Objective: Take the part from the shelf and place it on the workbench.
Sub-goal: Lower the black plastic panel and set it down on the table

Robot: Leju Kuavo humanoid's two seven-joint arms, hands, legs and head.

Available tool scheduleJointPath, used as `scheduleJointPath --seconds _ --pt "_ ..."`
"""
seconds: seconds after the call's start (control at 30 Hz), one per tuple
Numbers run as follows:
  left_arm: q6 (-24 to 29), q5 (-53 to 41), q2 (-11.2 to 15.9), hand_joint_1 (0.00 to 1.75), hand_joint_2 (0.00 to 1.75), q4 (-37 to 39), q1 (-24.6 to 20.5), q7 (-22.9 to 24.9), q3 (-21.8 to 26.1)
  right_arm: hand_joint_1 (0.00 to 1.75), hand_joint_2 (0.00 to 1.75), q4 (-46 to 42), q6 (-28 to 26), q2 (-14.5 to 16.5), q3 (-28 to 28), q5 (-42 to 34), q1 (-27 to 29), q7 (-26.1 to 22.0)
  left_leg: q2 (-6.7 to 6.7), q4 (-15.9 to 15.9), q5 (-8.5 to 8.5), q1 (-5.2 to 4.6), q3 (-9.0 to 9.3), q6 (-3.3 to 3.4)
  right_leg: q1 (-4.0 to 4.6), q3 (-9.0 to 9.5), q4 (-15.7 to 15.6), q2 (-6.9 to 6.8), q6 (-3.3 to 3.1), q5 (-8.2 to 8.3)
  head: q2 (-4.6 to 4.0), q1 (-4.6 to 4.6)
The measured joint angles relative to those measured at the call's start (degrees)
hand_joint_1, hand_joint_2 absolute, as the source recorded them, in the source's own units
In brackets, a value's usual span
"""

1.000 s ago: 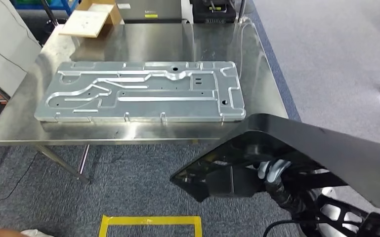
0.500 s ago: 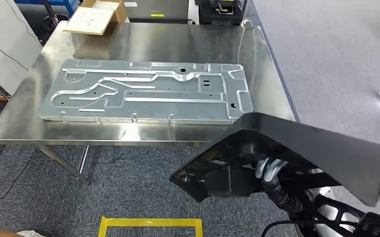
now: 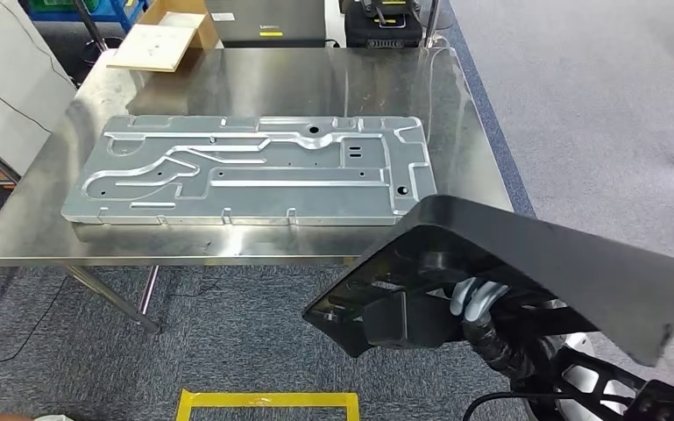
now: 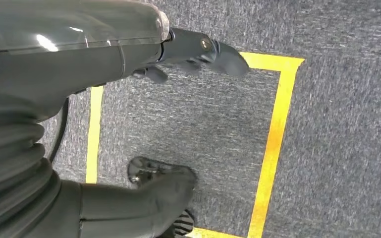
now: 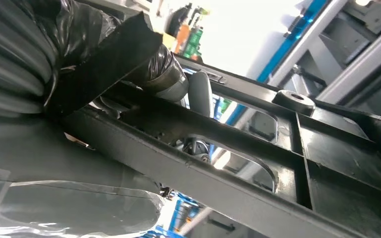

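The right hand [image 3: 478, 300] grips the black part [image 3: 526, 272] from beneath, short of the surface [image 3: 456, 132] edge; the left hand [image 4: 178, 54] hangs open over carpet.

A workbench [image 3: 456, 96] stood ahead, across a strip of carpeted floor [image 3: 228, 324]. A long machined metal plate [image 3: 254, 171] lay flat on the bench, along its near edge. Behind it, at the far left corner, sat a cardboard box [image 3: 159, 39]. Nearer, to the right, the right hand [image 3: 478, 303] held a large part [image 3: 526, 281] above the floor. A taped floor outline [image 3: 267, 403] lay left of the part.
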Motion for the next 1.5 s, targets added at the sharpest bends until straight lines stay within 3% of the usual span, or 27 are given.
scheduleJointPath --seconds 0.07,0.1,0.13,0.17,0.23,0.3,0.4,0.47,0.57,0.6,0.63,0.67,0.77,0.8,0.87,0.97,1.0,1.07,1.1,1.13,1.17,1.23,1.3,1.33,1.43,1.5 --pt "0.0 0.0 0.1 0.0 1.75 0.0 0.1 0.0 0.0 1.75 1.75 0.0 0.0 0.1 0.1 0.0 -0.1 0.0 0.0 8.2 -3.7 0.03 -3.85 -0.18 0.2 -0.13 0.2 -0.02 -0.27 -0.1 0.0 0.0" --pt "0.0 0.0 0.1 0.0 1.75 0.0 0.1 0.0 0.0 1.75 1.75 0.0 -0.1 0.1 0.2 0.0 0.0 0.0 0.0 10.7 -4.35 0.02 -5.13 -0.28 0.29 -0.17 0.3 0.0 -0.3 -0.15 0.0 0.0" --pt "0.0 0.0 0.1 0.0 1.75 0.0 0.2 0.0 0.0 1.75 1.75 0.0 -0.1 0.1 0.2 0.0 0.0 0.0 0.01 11.1 -3.81 0.02 -5.35 -0.35 0.36 -0.15 0.3 0.03 -0.28 -0.19 0.0 0.0" --pt "0.0 0.0 0.1 0.0 1.75 0.0 0.2 0.0 0.0 1.75 1.75 0.0 -0.1 0.1 0.3 0.0 0.0 0.0 0.02 8.9 -2.11 0.03 -4.31 -0.38 0.38 -0.1 0.4 0.07 -0.2 -0.25 0.0 0.0" --pt "0.0 0.0 0.2 0.0 1.75 0.0 0.1 0.0 0.0 1.75 1.75 0.0 -0.1 0.1 0.4 0.0 0.0 0.0 0.08 0.3 1.95 0.05 -0.03 -0.33 0.48 0.02 0.8 0.17 0.15 -0.55 0.0 0.0" --pt "0.0 0.0 0.3 0.0 1.75 0.0 0.0 -0.1 0.0 1.75 1.75 0.0 -0.1 0.1 0.4 0.0 -0.1 0.0 0.06 -5.2 3.64 0.02 2.66 0.12 0.71 -0.16 1.4 0.3 0.58 -0.83 0.0 0.01" --pt "0.0 0.0 0.3 0.0 1.75 0.0 0.1 -0.1 0.0 1.75 1.75 0.0 -0.1 0.1 0.4 0.0 -0.1 0.0 0.02 -5.7 3.71 -0.05 2.74 1.01 0.74 -0.55 2.0 0.39 1.04 -1.1 0.0 0.0" --pt "0.0 0.0 0.3 0.0 1.75 0.0 0.1 -0.1 0.0 1.75 1.75 0.0 -0.1 0.1 0.4 -0.1 -0.1 0.0 0.07 -5.8 3.86 0.18 2.75 1.59 0.48 -1.63 4.7 0.42 1.78 -2.92 0.0 0.01" --pt "-0.2 0.0 0.4 0.0 1.75 0.0 0.1 -0.2 0.0 1.75 1.75 0.0 -0.1 0.1 0.4 -0.1 -0.1 0.0 0.11 -5.8 3.86 0.29 2.66 2.0 -0.42 -7.05 16.1 0.41 3.07 -8.52 0.0 0.02" --pt "-0.2 0.0 0.4 0.0 1.75 0.0 0.1 -0.3 0.0 1.75 1.75 0.0 -0.1 0.1 0.4 -0.1 0.0 0.0 0.12 -5.7 3.81 0.29 2.66 1.99 -0.69 -8.63 19.1 0.41 3.28 -9.35 0.0 0.03" --pt "-0.2 0.0 0.4 0.0 1.75 0.0 0.1 -0.3 0.0 1.75 1.75 0.0 -0.1 0.1 0.4 -0.2 0.0 0.0 0.1 -5.7 3.75 0.29 2.71 1.96 -0.86 -9.26 20.1 0.4 3.35 -9.01 0.0 0.03" --pt "-0.2 0.0 0.4 0.0 1.75 0.0 0.1 -0.3 0.0 1.75 1.75 0.0 -0.1 0.1 0.4 -0.2 0.0 0.0 0.07 -5.7 3.67 0.29 2.85 1.91 -0.96 -8.66 18.6 0.4 3.28 -7.51 0.0 0.03" --pt "-0.2 0.0 0.2 0.0 1.75 0.0 0.1 -0.4 0.0 1.75 1.75 0.0 -0.1 0.1 0.4 -0.2 -0.1 0.0 -0.05 -5.9 3.37 0.34 3.49 1.57 -0.53 -2.78 6.1 0.42 2.09 -1.47 0.0 0.03" --pt "-0.2 0.0 0.2 0.0 1.75 0.0 0.0 -0.4 0.0 1.75 1.75 0.0 -0.1 0.1 0.4 -0.3 -0.1 0.0 -0.06 -6.0 3.31 0.41 3.56 1.31 -0.24 -1.52 3.4 0.42 1.62 -0.68 0.0 0.02" --pt "-0.2 0.0 0.0 0.0 1.75 0.0 0.0 -0.4 0.0 1.75 1.75 0.0 -0.1 0.1 0.4 -0.3 -0.2 0.0 -0.07 -6.6 3.38 0.53 3.76 0.61 0.21 -0.76 1.6 0.44 0.94 -0.66 0.0 -0.01" --pt "-0.3 0.0 0.0 0.0 1.75 0.0 0.0 -0.4 0.0 1.75 1.75 -0.1 -0.1 0.1 0.4 -0.3 -0.2 0.0 0.05 -5.8 2.4 0.5 3.77 -0.16 -0.14 0.49 -0.4 0.31 0.38 0.01 0.0 -0.07" --pt "-0.3 -0.1 0.0 0.0 1.75 0.0 0.0 -0.4 0.0 1.75 1.75 -0.2 0.0 0.1 0.4 -0.3 -0.2 0.0 0.08 -3.2 0.89 0.45 2.67 -0.24 -0.28 0.94 -1.0 0.22 0.29 0.17 0.0 -0.09" --pt "-0.4 -0.1 0.0 0.0 1.75 0.0 0.0 -0.4 0.0 1.75 1.75 -0.2 0.0 0.1 0.4 -0.3 -0.1 0.0 0.09 5.1 -3.01 0.44 -1.4 -0.39 -0.19 1.25 -1.1 0.1 0.14 0.01 0.0 -0.14" --pt "-0.4 0.0 0.0 0.0 1.75 0.0 0.1 -0.4 0.0 1.75 1.75 -0.2 0.0 0.0 0.4 -0.3 -0.1 0.0 0.09 8.9 -4.23 0.44 -3.39 -0.54 -0.13 1.34 -1.1 0.1 0.09 -0.12 0.0 -0.15" --pt "-0.4 0.0 0.0 0.0 1.75 0.0 0.2 -0.4 0.0 1.75 1.75 -0.1 0.0 0.0 0.4 -0.3 0.0 0.0 0.1 10.7 -4.26 0.45 -4.51 -0.69 -0.14 1.44 -1.0 0.12 0.11 -0.27 0.0 -0.16" --pt "-0.4 0.0 0.0 0.0 1.75 0.0 0.2 -0.4 0.0 1.75 1.75 -0.1 0.0 0.0 0.4 -0.3 0.1 0.0 0.11 10.0 -3.08 0.5 -4.43 -0.84 -0.22 1.59 -0.9 0.16 0.23 -0.44 0.0 -0.16" --pt "-0.4 0.0 0.1 0.0 1.75 0.0 0.2 -0.4 0.0 1.75 1.75 -0.1 0.0 0.0 0.4 -0.3 0.1 0.0 0.17 2.4 1.39 0.72 -1.01 -1.16 -0.49 1.94 -0.3 0.26 0.82 -0.99 0.0 -0.16" --pt "-0.4 0.0 0.2 0.0 1.75 0.0 0.1 -0.4 0.0 1.75 1.75 -0.1 0.0 0.0 0.4 -0.3 0.1 0.0 0.02 -4.7 3.95 0.9 2.38 -0.99 -0.39 2.02 0.4 0.4 1.55 -1.78 0.0 -0.14" --pt "-0.4 0.0 0.2 0.0 1.75 0.0 0.1 -0.4 0.0 1.75 1.75 -0.2 0.0 0.0 0.4 -0.3 0.0 0.0 -0.08 -6.0 4.13 0.9 3.02 -0.65 -0.25 1.97 0.6 0.47 1.78 -2.04 0.0 -0.1" --pt "-0.4 0.0 0.1 0.0 1.75 0.0 0.1 -0.4 0.0 1.75 1.75 -0.2 0.0 0.0 0.4 -0.3 0.0 0.0 -0.2 -5.8 3.91 0.84 2.91 0.6 -0.32 1.68 1.4 0.56 2.21 -2.56 0.0 -0.03" --pt "-0.4 0.0 0.1 0.0 1.75 0.0 0.1 -0.4 0.0 1.75 1.75 -0.2 0.0 0.0 0.4 -0.3 0.0 0.0 -0.16 -5.8 3.92 0.89 2.88 1.13 -0.65 0.03 5.2 0.49 2.83 -4.87 0.0 -0.01"
